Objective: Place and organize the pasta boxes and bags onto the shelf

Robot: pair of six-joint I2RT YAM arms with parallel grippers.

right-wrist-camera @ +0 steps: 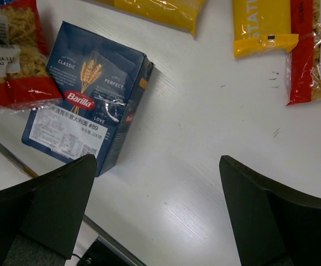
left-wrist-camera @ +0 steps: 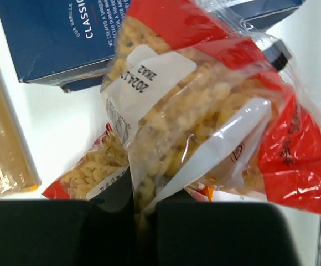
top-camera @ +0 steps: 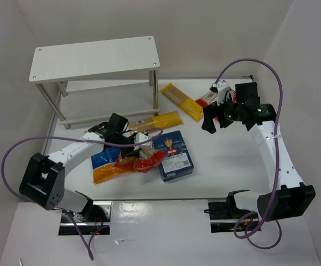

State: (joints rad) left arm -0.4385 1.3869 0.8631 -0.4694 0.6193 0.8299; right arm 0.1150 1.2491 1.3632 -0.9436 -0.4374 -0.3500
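My left gripper (top-camera: 129,146) is shut on the edge of a red-edged clear bag of tan pasta (top-camera: 145,158). In the left wrist view the bag (left-wrist-camera: 205,111) is pinched between my fingers (left-wrist-camera: 144,202). The dark blue box (top-camera: 175,156) lies flat beside it, with the blue-and-orange bag (top-camera: 104,167) to the left. One yellow pack (top-camera: 159,121) lies behind them and another (top-camera: 182,102) further right. The second red-edged bag (top-camera: 207,98) lies near my right gripper (top-camera: 216,119), which is open and empty above bare table (right-wrist-camera: 158,194). The shelf (top-camera: 94,58) stands at the far left, with nothing showing on its top board.
The right wrist view shows the blue box (right-wrist-camera: 88,94), both yellow packs (right-wrist-camera: 166,11) (right-wrist-camera: 260,25) and the second red bag (right-wrist-camera: 315,50). White walls close in the table. A metal strip (top-camera: 160,199) runs along the near edge. Purple cables loop off both arms.
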